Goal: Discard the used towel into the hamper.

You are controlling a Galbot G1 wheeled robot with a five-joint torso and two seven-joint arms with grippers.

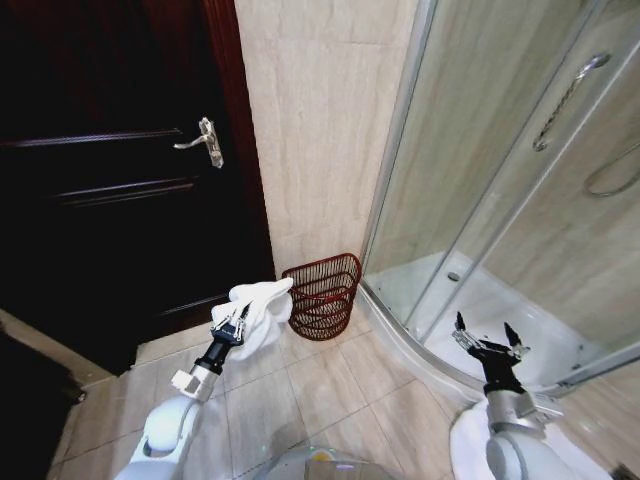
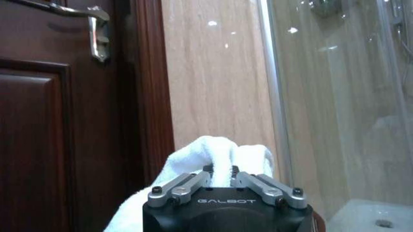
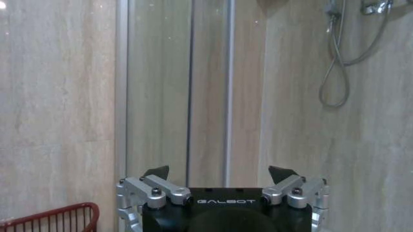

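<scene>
Beside the dark door: left gripper [image 1: 239,322] clamped on white towel [image 1: 262,305], held just left of the hamper [image 1: 323,295].
Carry the towel rightward over the hamper's rim before releasing, so no corner drapes outside. Right gripper [image 1: 487,338] idle, jaws spread, by shower tray [image 1: 520,330]. "GALBOT" printed on both wrists.

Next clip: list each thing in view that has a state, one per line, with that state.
towel: held up off the floor in the left pincer, not yet in the hamper
hamper: upright on the floor by the wall, nothing visible inside
left pincer: shut on the towel, beside the hamper
right pincer: open, empty, near the shower
door: closed
shower enclosure: glass door open
</scene>
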